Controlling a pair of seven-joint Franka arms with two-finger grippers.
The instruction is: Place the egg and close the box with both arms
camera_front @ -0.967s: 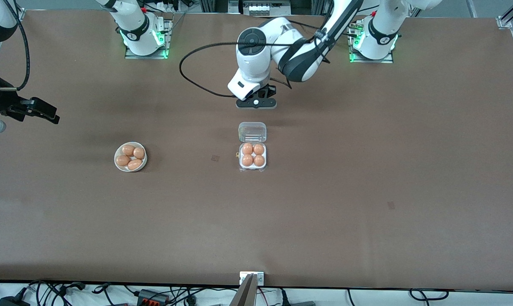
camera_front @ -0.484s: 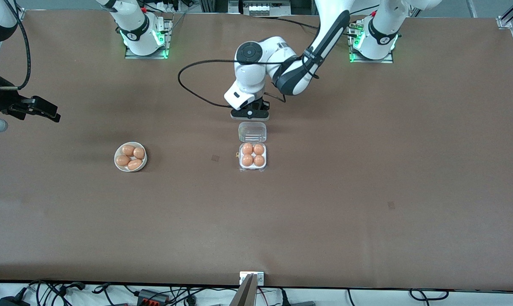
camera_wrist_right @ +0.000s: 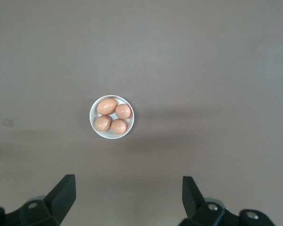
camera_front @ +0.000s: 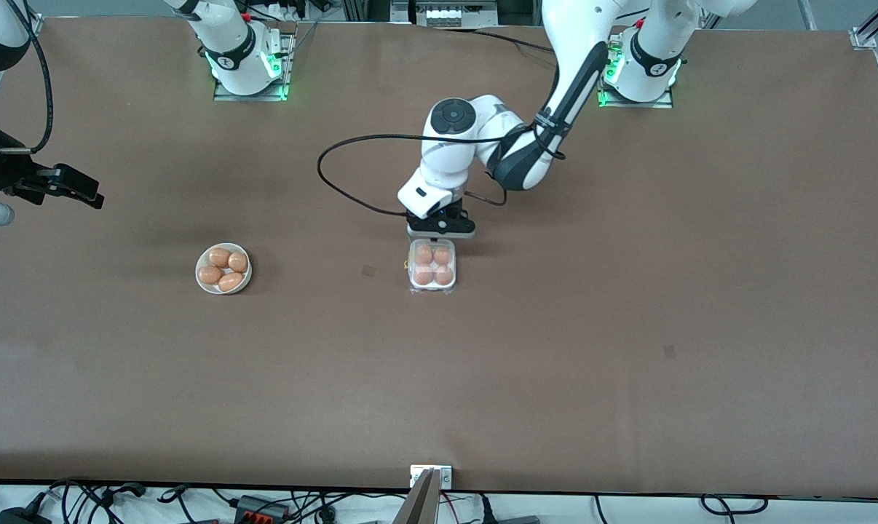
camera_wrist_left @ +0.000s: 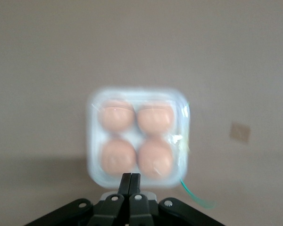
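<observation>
The box is a small white tray near the table's middle, with several orange-brown eggs in its cells. Its clear lid now lies folded down over them, with glare on it in the left wrist view. My left gripper is shut with nothing in it, low at the box's hinge edge, the edge farther from the front camera. In the left wrist view its joined fingertips sit at the rim of the box. My right gripper waits open in the air at the right arm's end of the table.
A round white bowl with several more eggs stands toward the right arm's end of the table. The right wrist view looks down on this bowl from high up. A black cable loops beside the left arm.
The left gripper has come down toward the front camera onto the box. The lid, lying open flat before, has swung over the eggs. The right arm has not moved.
</observation>
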